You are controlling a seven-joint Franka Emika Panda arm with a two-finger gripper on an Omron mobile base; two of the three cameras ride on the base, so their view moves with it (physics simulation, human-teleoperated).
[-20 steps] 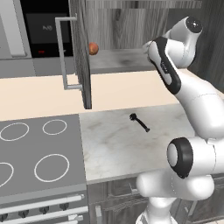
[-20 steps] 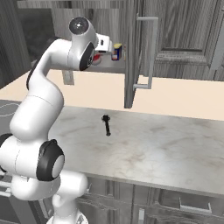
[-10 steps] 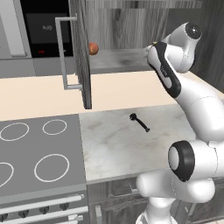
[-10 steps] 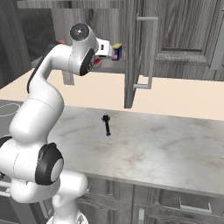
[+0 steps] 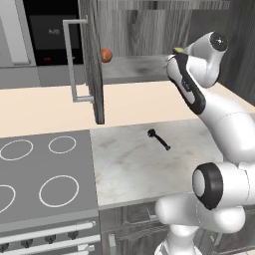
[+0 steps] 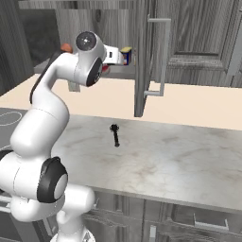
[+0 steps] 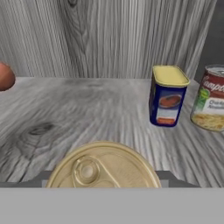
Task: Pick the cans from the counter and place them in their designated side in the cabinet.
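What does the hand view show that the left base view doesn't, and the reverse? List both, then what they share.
Hand view: a gold-lidded can close at the bottom edge, a blue can with a yellow top standing upright, and a soup can beside it at the right edge.
Left base view: the black utensil lying on the marbled counter, the stovetop, the cabinet door's bar handle and the black oven.
Both: the orange ball on the cabinet shelf.
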